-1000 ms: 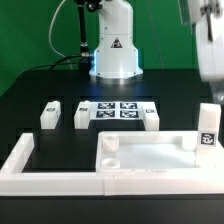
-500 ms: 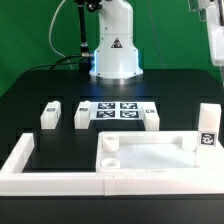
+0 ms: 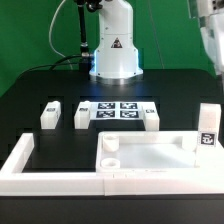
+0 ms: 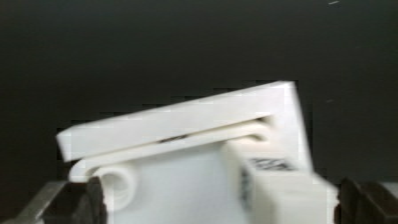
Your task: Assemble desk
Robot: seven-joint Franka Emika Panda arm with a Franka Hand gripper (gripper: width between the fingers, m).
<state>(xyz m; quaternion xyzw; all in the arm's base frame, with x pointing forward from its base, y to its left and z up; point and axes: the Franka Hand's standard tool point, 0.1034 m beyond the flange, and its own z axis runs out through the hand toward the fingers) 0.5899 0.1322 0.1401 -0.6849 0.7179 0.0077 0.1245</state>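
Leg 1 (image 3: pixel 50 115), Leg 2 (image 3: pixel 82 114): on the bench (image 3: pixel 30 92), 9 o'clock of the marker board (image 3: pixel 120 110).
Leg 3 (image 3: pixel 151 118): just beside the marker board, 3 o'clock.
Panel (image 3: pixel 150 156): 6 o'clock of the marker board, against the border wall (image 3: pixel 20 158).
Leg 4 (image 3: pixel 207 127): upright at Panel's 2 o'clock corner.
Gripper (image 4: pixel 222 200): released, empty, above Leg 4.

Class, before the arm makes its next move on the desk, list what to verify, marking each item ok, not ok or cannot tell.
1. gripper open, holding nothing: ok.
2. panel lying flat against the border wall: ok.
3. upright leg at the panel's corner on the exterior view's right, fully seated: cannot tell.
4. loose legs by the marker board, free to grasp: ok.
5. empty socket facing up: ok.
6. All four legs fitted: not ok.
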